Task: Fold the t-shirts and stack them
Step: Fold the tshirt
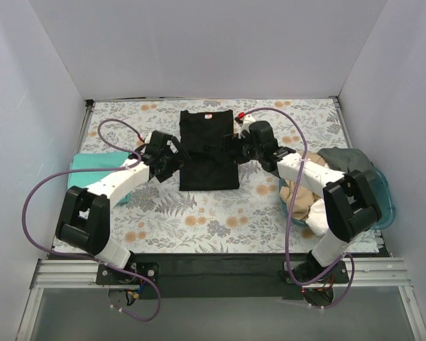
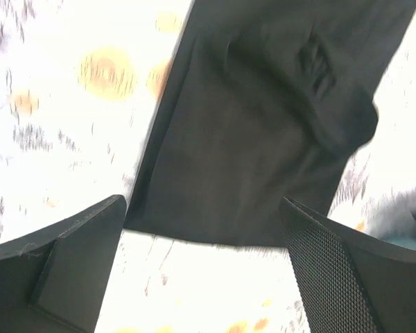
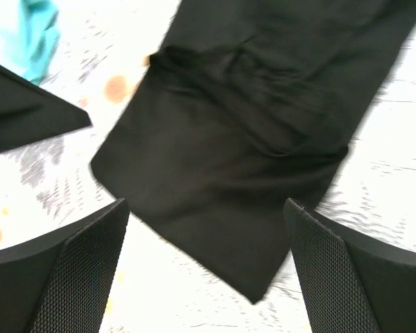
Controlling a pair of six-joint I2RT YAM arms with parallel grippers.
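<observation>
now, fold the black t-shirt point(image 1: 208, 153) in half

both pincers hang spread and empty: left gripper point(image 1: 175, 159) at nine o'clock of the mid-table shirt, right gripper point(image 1: 234, 147) at three. best, i judge: pinch both hem corners together, carry evenly toward twelve.

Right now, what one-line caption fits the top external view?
Both open, left gripper and right gripper flank the narrow-folded black t-shirt at centre; teal t-shirt left, basket of shirts right.

Shirt point(image 1: 208, 149): matt, soft black cloth. Basket point(image 1: 388, 202): translucent, glossy plastic. Right hand point(image 3: 202, 208) pads point(image 3: 333, 277): matt, rough, cross-hatched.
</observation>
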